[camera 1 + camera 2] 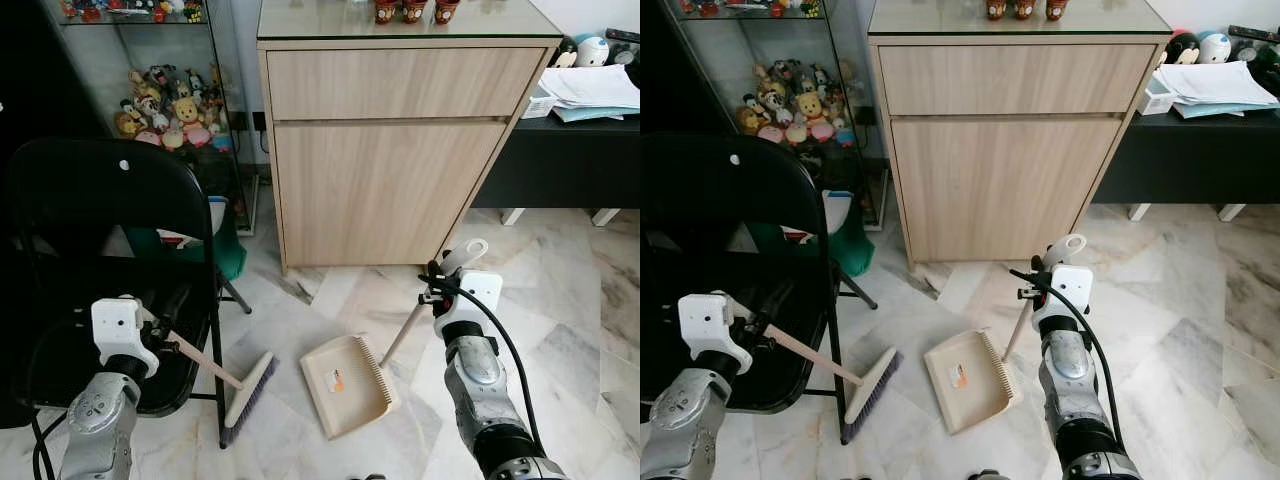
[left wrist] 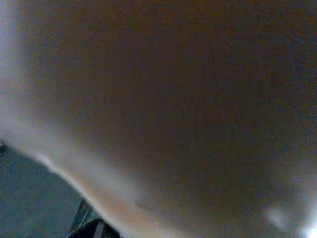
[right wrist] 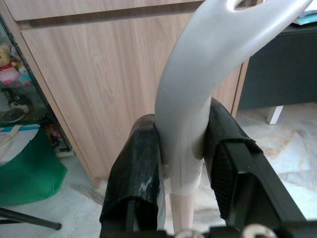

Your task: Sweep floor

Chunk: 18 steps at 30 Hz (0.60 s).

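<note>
Gripping dustpan handle (image 3: 184, 124) between fingers (image 3: 136, 173).

Silver ribbed arms carry white boxy wrist housings, looping black cables and black fingers (image 3: 136, 173).

My broom (image 1: 232, 385) slants across the lower left of the head view, pale wooden stick, cream head with dark bristles on the marble floor (image 1: 560, 300). My beige dustpan (image 1: 345, 385) lies flat at lower centre, its grey-capped wooden handle rising rightward.
</note>
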Available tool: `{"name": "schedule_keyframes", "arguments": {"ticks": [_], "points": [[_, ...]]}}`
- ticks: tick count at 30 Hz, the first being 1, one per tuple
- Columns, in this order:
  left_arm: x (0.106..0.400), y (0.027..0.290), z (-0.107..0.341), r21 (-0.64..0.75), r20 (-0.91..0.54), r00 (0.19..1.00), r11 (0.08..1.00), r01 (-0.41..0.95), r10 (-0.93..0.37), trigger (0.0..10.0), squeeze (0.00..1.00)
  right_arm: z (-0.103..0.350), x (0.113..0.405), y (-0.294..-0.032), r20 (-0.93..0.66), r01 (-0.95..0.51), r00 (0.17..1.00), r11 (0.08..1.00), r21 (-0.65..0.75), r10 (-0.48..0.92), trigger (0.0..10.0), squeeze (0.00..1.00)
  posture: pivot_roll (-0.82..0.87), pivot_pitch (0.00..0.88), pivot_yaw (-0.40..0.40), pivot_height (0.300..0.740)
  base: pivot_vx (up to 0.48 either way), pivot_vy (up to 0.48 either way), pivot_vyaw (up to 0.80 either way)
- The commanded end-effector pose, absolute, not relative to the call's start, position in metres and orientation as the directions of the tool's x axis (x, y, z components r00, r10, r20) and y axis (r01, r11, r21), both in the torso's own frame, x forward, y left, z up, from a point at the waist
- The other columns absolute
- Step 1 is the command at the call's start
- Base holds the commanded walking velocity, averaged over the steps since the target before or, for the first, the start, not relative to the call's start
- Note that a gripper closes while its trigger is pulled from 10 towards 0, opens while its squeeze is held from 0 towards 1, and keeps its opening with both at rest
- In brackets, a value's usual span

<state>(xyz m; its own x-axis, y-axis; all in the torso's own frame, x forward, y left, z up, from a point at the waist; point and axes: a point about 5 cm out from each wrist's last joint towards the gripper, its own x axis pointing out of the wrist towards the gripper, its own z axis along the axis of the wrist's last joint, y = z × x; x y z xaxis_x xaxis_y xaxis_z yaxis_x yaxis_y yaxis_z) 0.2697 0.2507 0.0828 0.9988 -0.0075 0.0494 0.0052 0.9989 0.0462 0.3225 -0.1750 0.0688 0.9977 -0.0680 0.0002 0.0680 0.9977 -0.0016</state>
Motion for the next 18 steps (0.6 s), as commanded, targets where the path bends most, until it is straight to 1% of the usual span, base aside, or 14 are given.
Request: {"name": "schedule_keyframes", "arguments": {"ticks": [1,6,18], "points": [[0.263,0.256,0.076,0.062,0.02,1.0,0.998,-0.01,0.009,0.0,0.0,0.072,0.325,-0.174,0.013,0.068,0.998,0.998,0.002,-0.068,10.0,0.0,-0.05,0.147,-0.037,0.74,0.0,0.0,0.0],[0.261,0.255,0.073,0.058,-0.004,1.0,0.998,-0.023,0.023,0.0,0.0,0.072,0.325,-0.173,0.01,0.065,0.998,0.998,0.003,-0.065,10.0,0.0,-0.05,0.151,-0.037,0.74,0.0,0.0,0.0],[0.259,0.245,0.067,0.007,-0.032,0.999,1.0,-0.007,0.007,0.0,0.0,0.073,0.325,-0.171,0.015,0.067,0.998,0.998,0.01,-0.067,10.0,0.0,-0.05,0.16,-0.029,0.74,0.0,0.0,0.0]]}}
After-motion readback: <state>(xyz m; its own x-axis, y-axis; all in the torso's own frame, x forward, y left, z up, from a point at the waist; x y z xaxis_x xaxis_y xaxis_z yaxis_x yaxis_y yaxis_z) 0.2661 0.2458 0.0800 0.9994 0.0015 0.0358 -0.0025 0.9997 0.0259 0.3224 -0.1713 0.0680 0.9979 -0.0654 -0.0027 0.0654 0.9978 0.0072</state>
